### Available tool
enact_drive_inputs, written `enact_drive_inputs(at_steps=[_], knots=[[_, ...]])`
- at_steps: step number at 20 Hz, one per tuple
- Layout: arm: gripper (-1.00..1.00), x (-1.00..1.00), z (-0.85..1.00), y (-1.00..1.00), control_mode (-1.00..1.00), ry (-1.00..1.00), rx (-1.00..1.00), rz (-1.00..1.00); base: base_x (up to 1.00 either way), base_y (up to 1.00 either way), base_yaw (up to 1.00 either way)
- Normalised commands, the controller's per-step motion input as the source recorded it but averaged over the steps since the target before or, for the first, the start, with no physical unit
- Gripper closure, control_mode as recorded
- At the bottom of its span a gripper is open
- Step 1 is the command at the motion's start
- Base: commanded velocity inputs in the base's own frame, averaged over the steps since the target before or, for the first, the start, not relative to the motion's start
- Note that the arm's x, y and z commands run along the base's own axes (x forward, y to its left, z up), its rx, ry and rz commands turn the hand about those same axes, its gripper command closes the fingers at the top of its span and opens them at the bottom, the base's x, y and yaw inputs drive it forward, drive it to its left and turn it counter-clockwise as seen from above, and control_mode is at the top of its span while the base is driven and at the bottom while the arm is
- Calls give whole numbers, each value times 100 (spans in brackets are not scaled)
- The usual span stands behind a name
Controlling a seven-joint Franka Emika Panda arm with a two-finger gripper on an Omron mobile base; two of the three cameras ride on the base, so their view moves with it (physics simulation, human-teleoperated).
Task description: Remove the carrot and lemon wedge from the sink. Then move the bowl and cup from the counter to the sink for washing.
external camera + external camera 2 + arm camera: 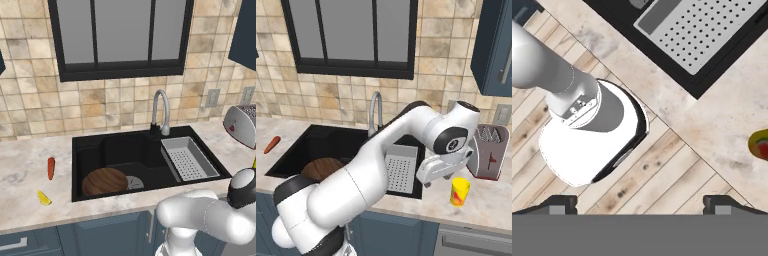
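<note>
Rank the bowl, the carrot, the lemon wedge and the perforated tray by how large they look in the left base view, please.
1. perforated tray, with the bowl close behind; their nearness in size makes this order unsure.
2. carrot
3. lemon wedge; it looks only slightly smaller than the carrot, and it lies nearer the camera.

The bowl fills the sink's left floor; the perforated tray blocks its right. A toaster stands behind the cup; counter elsewhere around it lies bare.
</note>
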Motion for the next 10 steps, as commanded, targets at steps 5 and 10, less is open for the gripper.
enact_drive_inputs(at_steps=[5,10], knots=[[-100,0,-4,17,-100,0,-14,-4,0,0,0],[-100,-2,-6,7,-100,0,-11,-6,0,0,0]])
